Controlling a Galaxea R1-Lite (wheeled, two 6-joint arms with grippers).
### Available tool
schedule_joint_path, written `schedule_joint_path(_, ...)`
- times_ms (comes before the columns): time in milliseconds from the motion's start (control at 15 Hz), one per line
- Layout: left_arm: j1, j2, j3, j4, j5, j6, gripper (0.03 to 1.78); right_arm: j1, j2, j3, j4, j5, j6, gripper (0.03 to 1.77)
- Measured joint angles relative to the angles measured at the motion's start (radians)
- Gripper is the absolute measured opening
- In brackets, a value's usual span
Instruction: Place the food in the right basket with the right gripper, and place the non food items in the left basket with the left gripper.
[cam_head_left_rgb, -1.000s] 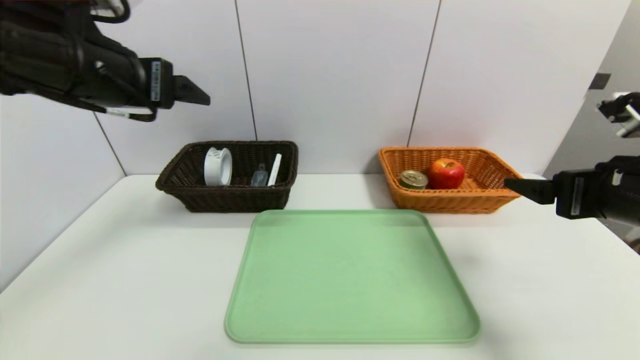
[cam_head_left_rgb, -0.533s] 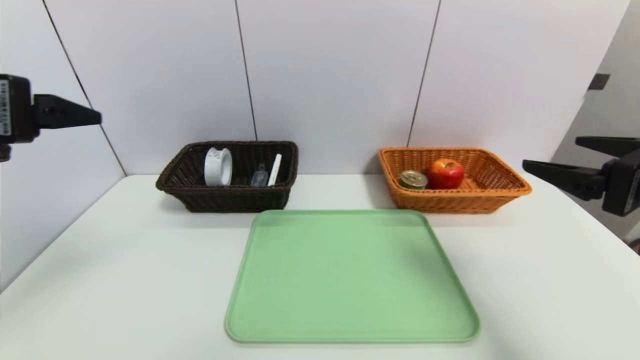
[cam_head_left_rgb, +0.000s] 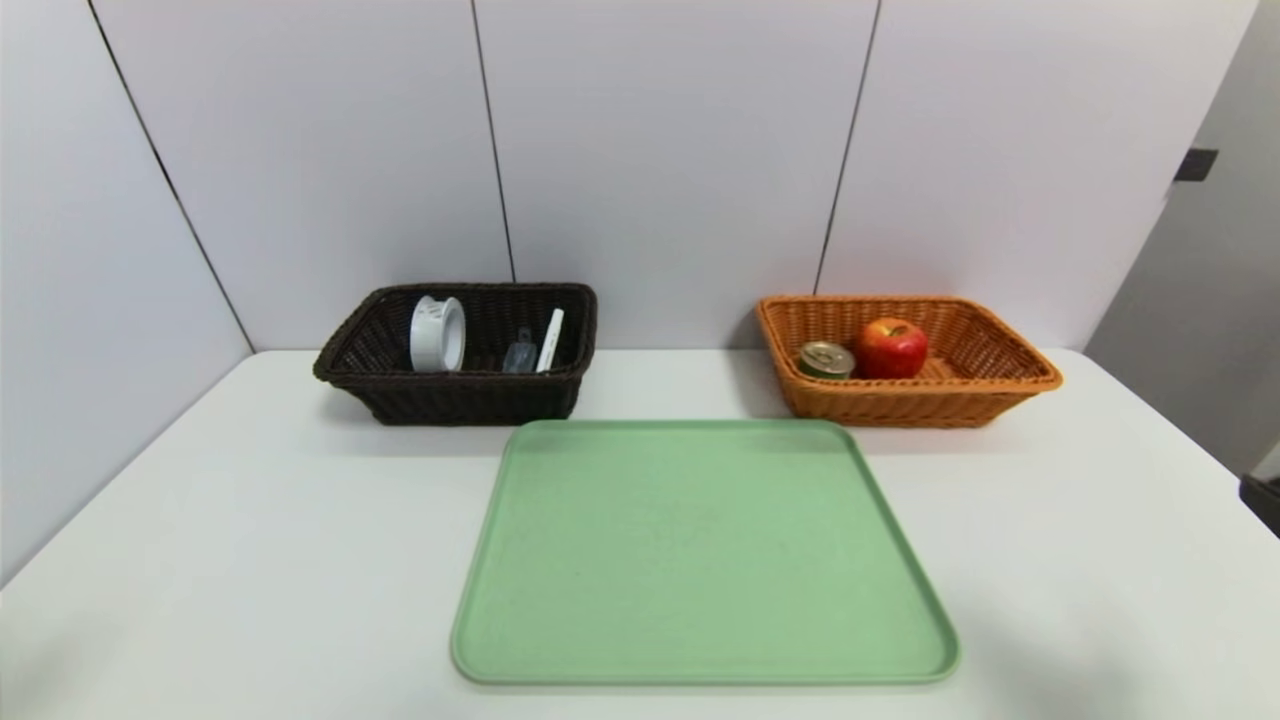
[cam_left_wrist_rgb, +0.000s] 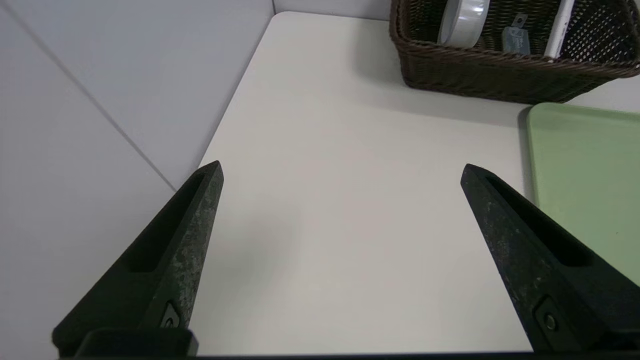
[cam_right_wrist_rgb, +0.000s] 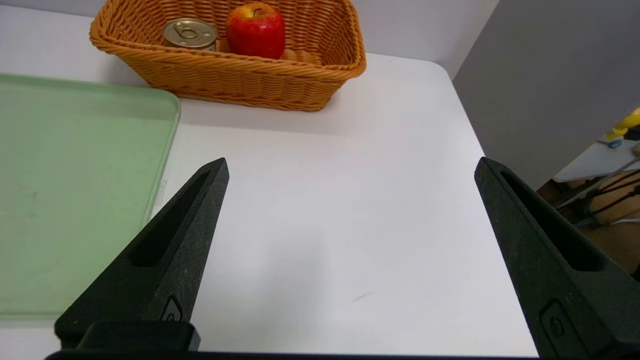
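The white counter (cam_head_left_rgb: 250, 540) carries everything, and the green tray (cam_head_left_rgb: 700, 560) at its middle is the largest thing on it, lying bare. Behind the tray, against the wall, stand the two baskets, well apart. The left basket (cam_head_left_rgb: 455, 395), dark brown, holds the non food items: the white tape roll (cam_head_left_rgb: 437, 333) standing on edge, the slim grey case (cam_head_left_rgb: 519, 355) beside it, and the white pen (cam_head_left_rgb: 551, 340) leaning against the inner wall. The right basket (cam_head_left_rgb: 905, 400), orange, holds the food: the red apple (cam_head_left_rgb: 891, 347) and, touching it or just beside it, the gold-lidded tin (cam_head_left_rgb: 826, 360).

Only the tip of the right gripper shows in the head view, at its right edge. The left wrist view shows the left end effector (cam_left_wrist_rgb: 340, 170) above bare counter near the wall, short of the dark basket, its jaws spread wide with nothing between them. The right wrist view shows the right end effector (cam_right_wrist_rgb: 350, 167) likewise above bare counter beside the tray's edge, short of the orange basket, jaws wide apart and empty.

With nothing left on the tray or loose on the counter, the sorting looks finished, and this moment reads as the closing step. The next move probably calls only for both arms to settle at rest, clear of the baskets.
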Motion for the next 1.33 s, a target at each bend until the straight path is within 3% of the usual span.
schedule_joint_path(200,0.061,-0.207,0.182,0.004,-0.002,-0.001,1.69,-0.004,-0.215,0.161,0.007,-0.026,-0.004,1.7)
schedule_joint_path(533,0.087,-0.464,0.39,0.001,-0.021,0.007,1.69,0.005,-0.562,0.333,0.067,-0.007,-0.007,1.7)
schedule_joint_path(733,0.08,-0.594,0.513,-0.018,-0.108,0.069,1.69,0.006,-0.673,0.379,0.09,0.039,-0.01,1.7)
schedule_joint_path(933,0.074,-0.656,0.653,-0.149,-0.191,0.13,1.69,0.006,-0.708,0.404,0.068,0.109,-0.005,1.7)
schedule_joint_path(1200,0.073,-0.675,0.88,-0.467,-0.331,0.194,1.69,0.006,-0.719,0.409,0.099,0.113,0.011,1.7)
schedule_joint_path(1333,0.073,-0.677,0.906,-0.51,-0.341,0.167,1.69,0.006,-0.719,0.409,0.099,0.113,0.051,1.7)
